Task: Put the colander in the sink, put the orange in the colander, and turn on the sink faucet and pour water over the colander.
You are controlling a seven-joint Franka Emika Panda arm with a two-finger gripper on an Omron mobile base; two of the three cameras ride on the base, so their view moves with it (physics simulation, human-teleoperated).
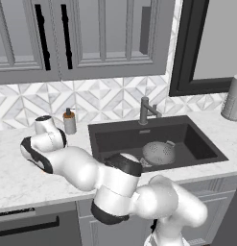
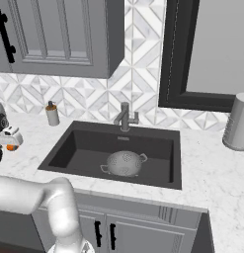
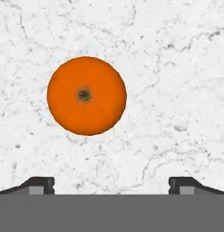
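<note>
White marble desk (image 1: 14, 178) runs along the wall, and at its left end the hand (image 3: 111, 183) hangs over the stone, pointing down, its two dark fingertips (image 3: 41, 185) standing wide apart with nothing between them. Just beneath it the orange (image 3: 86, 95) sits on the desk, stem end up, untouched; in the right base view a sliver of it shows under the hand at the far left edge. Further right, near the tiled wall, stands a small soap dispenser (image 1: 69, 121) with a brown top. Right of that is the sink (image 1: 110, 139), a dark basin sunk into the desk, with the sink faucet (image 1: 147, 111) upright behind its far rim. Inside the basin, toward the near side, the colander (image 1: 159, 153) rests on the bottom. At the far right a grey cylindrical canister (image 2: 237, 122) stands on the desk.
</note>
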